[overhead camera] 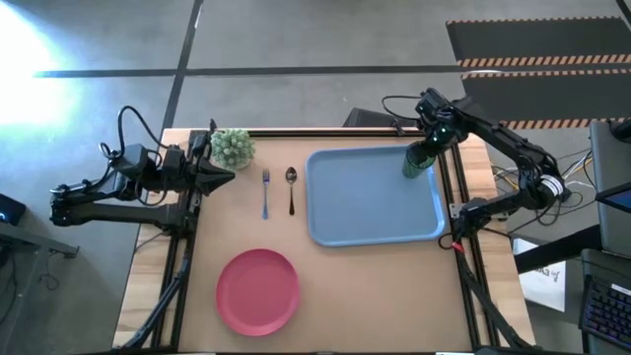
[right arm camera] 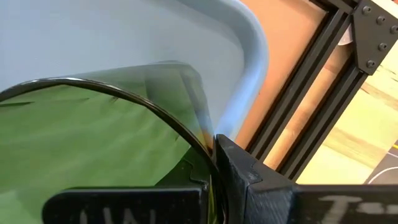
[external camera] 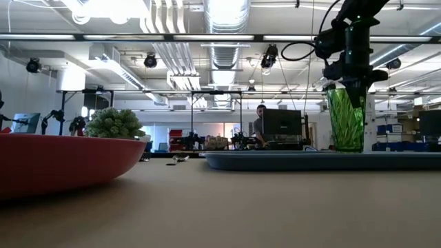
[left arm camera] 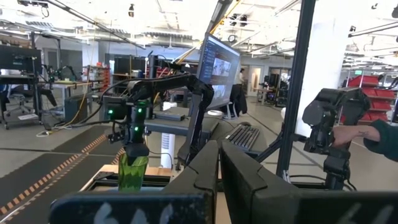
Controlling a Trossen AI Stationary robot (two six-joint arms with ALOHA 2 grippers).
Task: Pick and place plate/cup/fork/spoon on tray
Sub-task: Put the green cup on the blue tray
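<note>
The green cup (overhead camera: 419,161) stands upright at the far right corner of the light blue tray (overhead camera: 335,222), with my right gripper (overhead camera: 426,148) shut on its rim. In the low view the tray's rim (external camera: 310,160) hides the base of the cup (external camera: 346,120). The pink plate (overhead camera: 258,291) lies flat near the front edge. The fork (overhead camera: 265,192) and the spoon (overhead camera: 291,187) lie side by side on the table, left of the tray. My left gripper (overhead camera: 225,177) is shut and empty at the table's far left. My right gripper holds the cup by its rim (right arm camera: 202,140), on the side toward the table's right edge. It comes from above, pointing down. One finger (right arm camera: 242,174) is outside the wall; the other is inside. The cup stays upright. I cannot tell whether its base touches the tray.
A pale green fuzzy ball-shaped plant (overhead camera: 233,146) sits at the far left, right beside my left gripper. Dark frame rails (overhead camera: 455,187) run along the table's right and left sides. A person sits at a monitor (external camera: 279,122) in the room beyond the table.
</note>
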